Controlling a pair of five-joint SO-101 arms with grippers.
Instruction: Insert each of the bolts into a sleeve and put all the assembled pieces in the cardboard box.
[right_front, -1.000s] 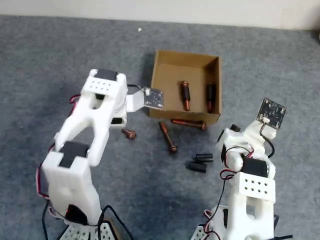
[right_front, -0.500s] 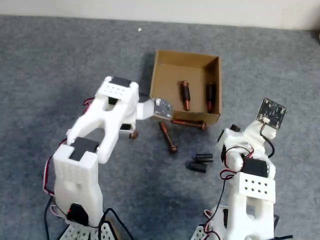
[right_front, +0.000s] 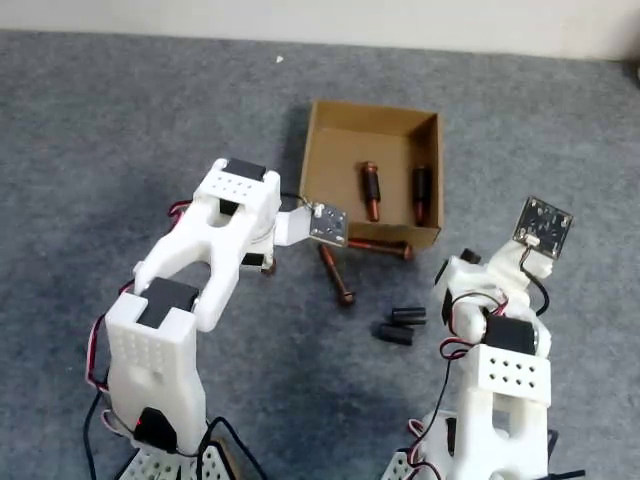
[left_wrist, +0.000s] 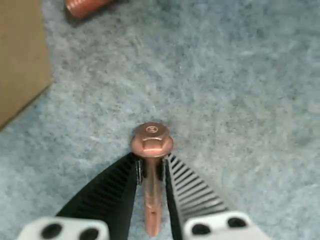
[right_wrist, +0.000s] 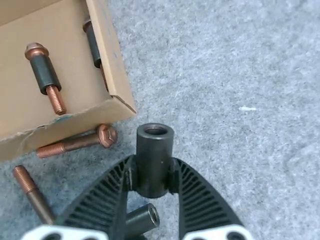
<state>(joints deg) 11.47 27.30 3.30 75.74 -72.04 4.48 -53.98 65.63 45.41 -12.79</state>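
Grey carpet (right_front: 110, 110) covers the whole work surface and meets a pale strip (right_front: 300, 15) at its far edge. The left gripper (left_wrist: 151, 162) is clamped on a copper bolt (left_wrist: 152, 141). The shank sits between the ribbed pads and the head juts past the tips, with open carpet beyond it. The cardboard box (left_wrist: 20, 60) stands off to one side, a band of carpet between. The right gripper (right_wrist: 152, 167) is closed around a black sleeve (right_wrist: 155, 145) (its bore faces the camera). Just past its tips a loose bolt (right_wrist: 75, 142) lies along the box wall. A second bolt (right_wrist: 32, 192) lies nearer, and a spare sleeve (right_wrist: 142, 217) rests beneath the fingers. Two assembled pieces (right_front: 371, 190) lie inside the box. Away from the box, carpet runs on.
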